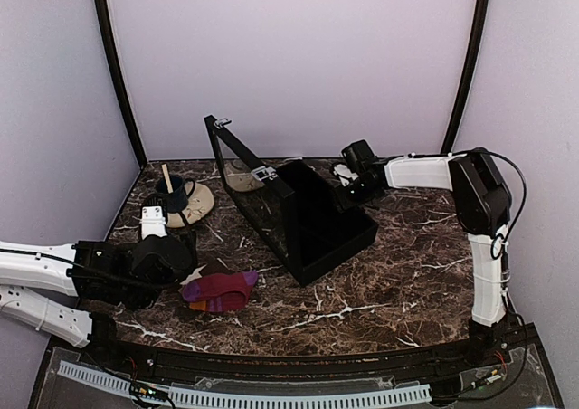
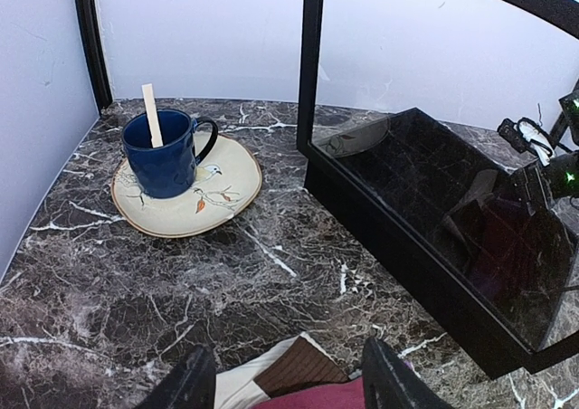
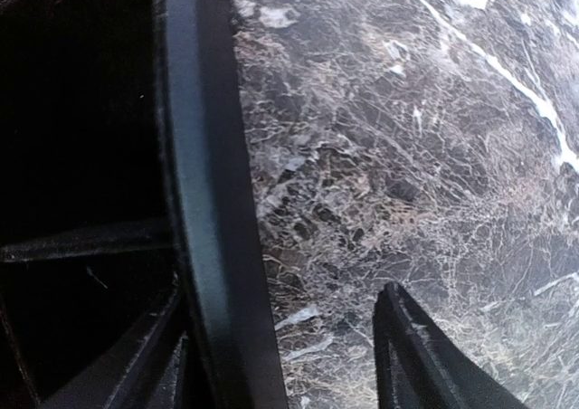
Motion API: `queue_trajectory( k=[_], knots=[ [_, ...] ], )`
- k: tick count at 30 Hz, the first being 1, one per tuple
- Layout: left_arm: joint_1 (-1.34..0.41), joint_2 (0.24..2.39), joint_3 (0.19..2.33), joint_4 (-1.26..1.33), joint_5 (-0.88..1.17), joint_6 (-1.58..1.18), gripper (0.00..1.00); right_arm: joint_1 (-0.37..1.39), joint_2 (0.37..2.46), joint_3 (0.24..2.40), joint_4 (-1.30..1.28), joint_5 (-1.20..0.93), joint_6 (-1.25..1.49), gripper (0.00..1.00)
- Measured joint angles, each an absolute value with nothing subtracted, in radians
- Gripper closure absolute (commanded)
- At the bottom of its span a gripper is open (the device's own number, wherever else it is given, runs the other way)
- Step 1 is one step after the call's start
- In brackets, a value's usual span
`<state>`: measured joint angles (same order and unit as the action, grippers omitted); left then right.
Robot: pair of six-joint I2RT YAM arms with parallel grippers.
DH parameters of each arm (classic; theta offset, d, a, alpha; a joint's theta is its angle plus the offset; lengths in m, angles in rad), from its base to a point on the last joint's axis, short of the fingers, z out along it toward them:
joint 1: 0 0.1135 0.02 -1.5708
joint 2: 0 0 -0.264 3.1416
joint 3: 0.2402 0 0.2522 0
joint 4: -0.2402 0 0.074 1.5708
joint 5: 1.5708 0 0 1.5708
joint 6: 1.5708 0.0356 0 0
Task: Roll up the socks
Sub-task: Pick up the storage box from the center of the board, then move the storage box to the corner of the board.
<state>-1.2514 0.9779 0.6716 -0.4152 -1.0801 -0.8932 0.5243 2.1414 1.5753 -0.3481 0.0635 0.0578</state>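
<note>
Left hand (image 2: pixel 288 359) released, fingers (image 2: pixel 194 382) spread in the air, well higher than magenta sock (image 1: pixel 219 290) and cream sock (image 2: pixel 237 386); both lie bunched together on counter (image 1: pixel 407 273), lower left of top view; right hand (image 3: pixel 285 323) released, straddling wall of black case (image 1: pixel 335 251), one finger inside, one outside over counter.

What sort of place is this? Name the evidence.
Probably a robot test booth, not a home: plain pale walls close around a marble-patterned table, a left arm and right arm stand at its near edge, with props like a blue cup.
</note>
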Motion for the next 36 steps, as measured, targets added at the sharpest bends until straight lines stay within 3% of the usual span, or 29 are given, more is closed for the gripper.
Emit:
queue_trajectory(
  k=[9,14,21,27,36],
  knots=[
    [-1.251,0.973,0.674,-0.418,-1.071,-0.889,0.43,0.522,2.141,1.575,-0.348,0.046,0.085,0.55],
    [-1.251,0.973,0.692,-0.421,-1.063,-0.883,0.43,0.522,2.141,1.574,-0.344,0.044,0.108,0.71],
    [-1.255,0.973,0.703,-0.429,-1.054,-0.882,0.43,0.523,2.14,1.568,-0.334,0.035,0.157,0.8],
    [-1.261,0.973,0.713,-0.44,-1.053,-0.871,0.43,0.525,2.124,1.541,-0.32,0.003,0.164,0.99],
    [-1.27,0.973,0.739,-0.445,-1.048,-0.858,0.43,0.553,2.089,1.49,-0.311,0.055,0.268,1.0]
  ],
)
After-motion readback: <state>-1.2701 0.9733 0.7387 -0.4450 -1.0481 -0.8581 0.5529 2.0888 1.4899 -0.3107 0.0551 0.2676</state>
